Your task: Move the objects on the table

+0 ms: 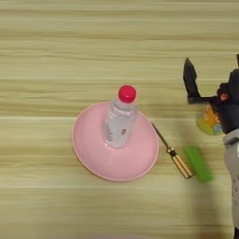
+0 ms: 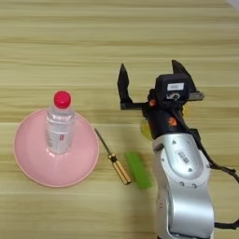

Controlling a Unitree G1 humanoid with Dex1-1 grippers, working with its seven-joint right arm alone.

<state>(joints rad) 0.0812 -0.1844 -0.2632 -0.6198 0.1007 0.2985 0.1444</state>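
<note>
1. The clear bottle (image 2: pixel 59 125) is stood upright in the pink plate (image 2: pixel 28 161), left of the screwdriver (image 2: pixel 112 158).
2. The orange-juice bottle (image 1: pixel 210 121) is mostly hidden under the spread-open right gripper (image 2: pixel 150 79).
3. It could be toppled if struck by a finger.

Streaked matt wood table (image 1: pixel 46 46); clear glossy plastic bottle (image 1: pixel 120 123); smooth pink plate (image 1: pixel 93 158); brushed silver metal forearm (image 2: pixel 184 186).

bench (image 2: pixel 116 37): light wood grain | pink plate (image 2: pixel 28 163): well left of the jaws | screwdriver (image 2: pixel 113 158): below-left of the jaws, beside plate | green block (image 2: pixel 138 170): just right of screwdriver handle | orange-juice bottle (image 1: pixel 209 122): under the jaws, mostly hidden
</note>
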